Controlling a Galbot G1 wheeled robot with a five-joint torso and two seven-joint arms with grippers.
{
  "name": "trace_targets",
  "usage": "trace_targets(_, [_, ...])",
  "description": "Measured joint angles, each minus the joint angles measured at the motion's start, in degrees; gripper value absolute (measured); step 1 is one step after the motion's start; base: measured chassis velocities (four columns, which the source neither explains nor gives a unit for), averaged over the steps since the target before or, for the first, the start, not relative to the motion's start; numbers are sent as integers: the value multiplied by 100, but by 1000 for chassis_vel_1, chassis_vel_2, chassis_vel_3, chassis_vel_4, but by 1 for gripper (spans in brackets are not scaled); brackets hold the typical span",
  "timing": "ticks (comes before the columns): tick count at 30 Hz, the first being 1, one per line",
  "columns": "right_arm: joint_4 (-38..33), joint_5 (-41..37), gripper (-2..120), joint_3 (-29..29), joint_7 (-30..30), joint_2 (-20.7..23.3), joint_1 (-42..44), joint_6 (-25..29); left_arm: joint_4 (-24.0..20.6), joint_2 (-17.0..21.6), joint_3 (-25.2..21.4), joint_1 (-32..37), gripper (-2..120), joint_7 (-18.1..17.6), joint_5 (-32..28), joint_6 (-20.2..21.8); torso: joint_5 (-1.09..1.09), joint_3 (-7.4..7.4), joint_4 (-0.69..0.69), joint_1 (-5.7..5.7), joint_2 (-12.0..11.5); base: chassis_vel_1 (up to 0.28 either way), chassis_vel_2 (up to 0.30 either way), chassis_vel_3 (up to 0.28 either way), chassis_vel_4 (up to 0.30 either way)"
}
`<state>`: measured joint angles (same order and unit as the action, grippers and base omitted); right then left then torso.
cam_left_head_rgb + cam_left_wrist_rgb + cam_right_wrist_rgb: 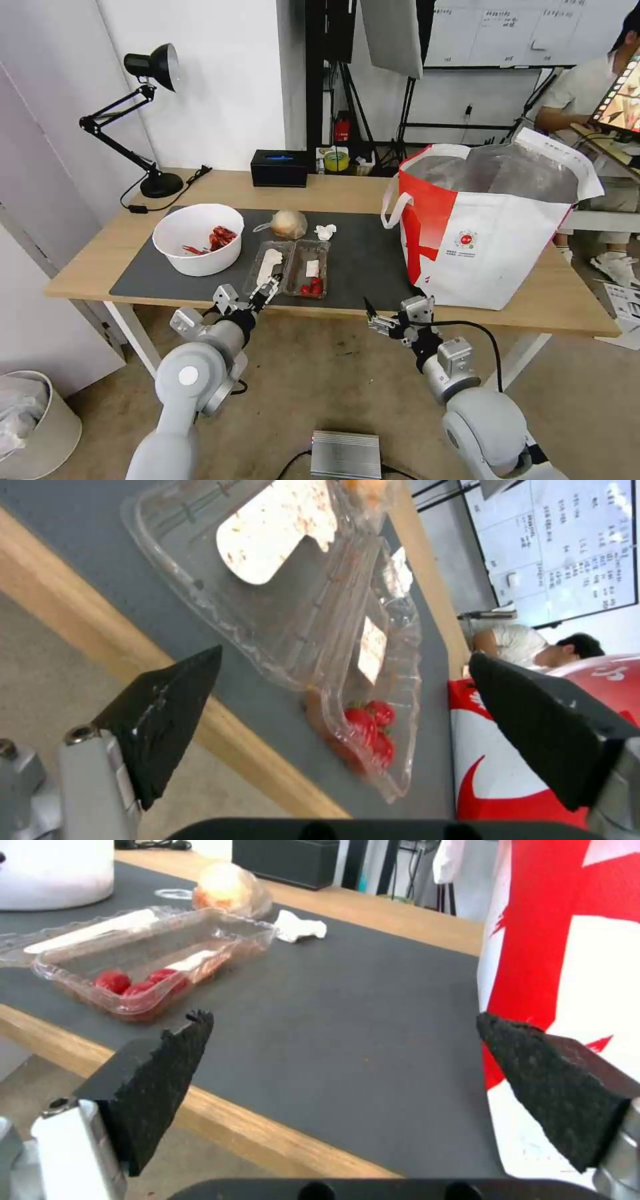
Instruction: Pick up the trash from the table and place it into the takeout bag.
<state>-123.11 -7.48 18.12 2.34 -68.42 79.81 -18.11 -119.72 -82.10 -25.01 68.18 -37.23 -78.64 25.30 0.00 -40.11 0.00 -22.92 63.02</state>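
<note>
Left gripper is hovering at the near edge of the table, its black wedge-shaped fingers spread wide and gripping nothing, pointing at the clear plastic tray. That tray is lying hinged open on the flat dark grey mat: thin, ribbed, glossy plastic, with a white paper liner in one half and red strawberries gathered in a corner of the other. Beyond it, a clear bag with a tan lump is sitting beside a small crumpled white tissue, the two close but apart. A smooth round white bowl is resting on the mat's left part, red shells showing inside; its near wall is hiding part of the contents.

Right gripper is hanging just above the table's front edge, its rough-textured black fingers likewise parted and empty, near the takeout bag. This large white-and-red tote is standing upright on the right of the table, silver foil lining crinkling at its open mouth, a white loop handle drooping on its left side. Its interior bottom is hidden from sight.
</note>
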Motion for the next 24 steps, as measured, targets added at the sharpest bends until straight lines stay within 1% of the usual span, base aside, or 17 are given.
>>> trace_targets(8, [9,4,100,7,2,-4,12,3,89,-24,34,-37,100,7,28,-1,0,0,0,0,0,0,0,0,0])
trace_targets(15, [92,3,100,6,14,-19,-31,7,336,-50,49,-194,100,45,36,-21,1,1,0,0,1,0,0,0,0])
trace_targets(24, [134,1,100,12,28,-36,-35,16,453,-123,88,-301,100,34,72,-106,1,1,1,1,1,0,0,0,0])
